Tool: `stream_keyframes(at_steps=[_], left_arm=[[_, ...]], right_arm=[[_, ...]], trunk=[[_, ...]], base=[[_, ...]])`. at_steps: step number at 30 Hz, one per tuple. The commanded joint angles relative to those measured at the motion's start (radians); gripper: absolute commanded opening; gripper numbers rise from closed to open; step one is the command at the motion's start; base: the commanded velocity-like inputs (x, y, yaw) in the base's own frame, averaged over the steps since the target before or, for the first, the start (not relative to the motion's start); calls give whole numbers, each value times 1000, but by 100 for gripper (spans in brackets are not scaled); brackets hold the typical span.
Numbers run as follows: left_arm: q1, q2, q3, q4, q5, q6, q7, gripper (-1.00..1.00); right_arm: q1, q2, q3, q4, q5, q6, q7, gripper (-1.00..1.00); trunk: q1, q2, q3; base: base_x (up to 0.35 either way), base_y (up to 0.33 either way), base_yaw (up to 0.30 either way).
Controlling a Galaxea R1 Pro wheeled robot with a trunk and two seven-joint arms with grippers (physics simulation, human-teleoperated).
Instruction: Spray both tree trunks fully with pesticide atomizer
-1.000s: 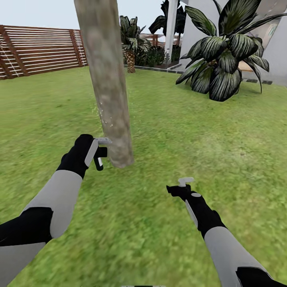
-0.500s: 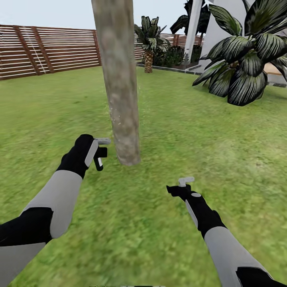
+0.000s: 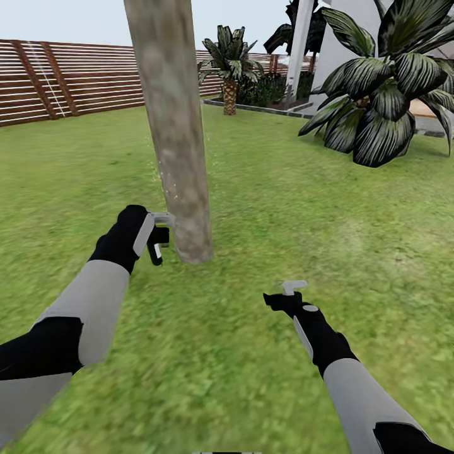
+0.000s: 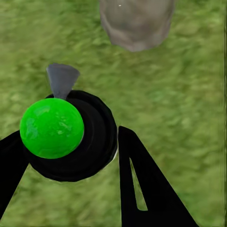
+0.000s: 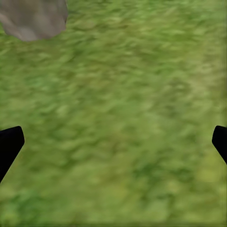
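A thick mottled beige-grey tree trunk (image 3: 171, 126) rises from the lawn just ahead, with fine pale specks on its lower bark. My left gripper (image 3: 157, 234) is shut on the small black pesticide atomizer (image 3: 157, 244), right beside the trunk's base. In the left wrist view the atomizer (image 4: 90, 142) shows a black round body, a green ball and a grey nozzle pointing toward the trunk's foot (image 4: 136, 23), held between the black fingers (image 4: 142, 189). My right gripper (image 3: 290, 291) hangs open over bare grass, and its wrist view catches the trunk base (image 5: 33, 19) at one corner.
A brown slatted fence (image 3: 69, 79) bounds the lawn at the back left. A big dark-leaved plant (image 3: 378, 94) stands at the right in front of the white house (image 3: 340, 50). A short palm (image 3: 230, 69) grows further back. Open grass (image 3: 284, 208) lies to the right.
The head view swung left, then slightly back right, so the whole picture shifted. My left gripper with the atomizer now sits slightly higher and closer to the trunk's base. The right arm is unmoved.
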Motion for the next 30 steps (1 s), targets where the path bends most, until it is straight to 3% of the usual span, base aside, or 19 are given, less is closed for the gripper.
stream_keyframes(at_steps=[1, 7, 9, 11, 13, 17, 22, 27, 29, 30], left_arm=[[-49, 0, 4, 32, 8, 4, 8, -100], [-386, 3, 6, 322, 7, 4, 8, -100], [-457, 1, 6, 375, 8, 4, 8, -100], [-473, -4, 6, 391, 8, 4, 8, -100], [-449, -3, 7, 397, 9, 1, 8, -100], [-280, -5, 10, 384, 19, -16, 8, -100], [-133, -7, 12, 384, 23, -123, 6, -100], [-67, -8, 12, 388, 26, -169, 3, -100], [-37, -10, 12, 386, 52, -196, 0, -100], [-19, -10, 12, 386, 72, -241, 1, -100]], right_arm=[[0, 1, -5, -2, 10, 5, 8, 100], [0, -5, -8, -3, 10, 4, 8, 100], [0, -5, -9, -3, 10, 4, 7, 100], [0, -5, -9, -4, 10, 4, 7, 100], [0, -5, -9, -4, 9, 4, 8, 100], [0, -5, -9, -4, 9, 5, 8, 100], [0, -5, -9, -4, 9, 5, 8, 100], [0, -5, -7, -4, 10, 5, 8, 100], [0, -5, -7, -4, 9, 4, 8, 100], [0, -5, -7, -4, 10, 4, 8, 100]], trunk=[[0, 0, -1], [0, 0, -1], [0, 0, -1], [0, 0, -1], [0, 0, -1], [0, 0, -1], [0, 0, -1], [0, 0, -1], [0, 0, -1], [0, 0, -1]], base=[[0, 0, -1], [0, 0, 0], [0, 0, 0], [0, 0, 0], [0, 0, 0], [0, 0, 0], [0, 0, 0], [0, 0, 0], [0, 0, 0], [0, 0, 0]])
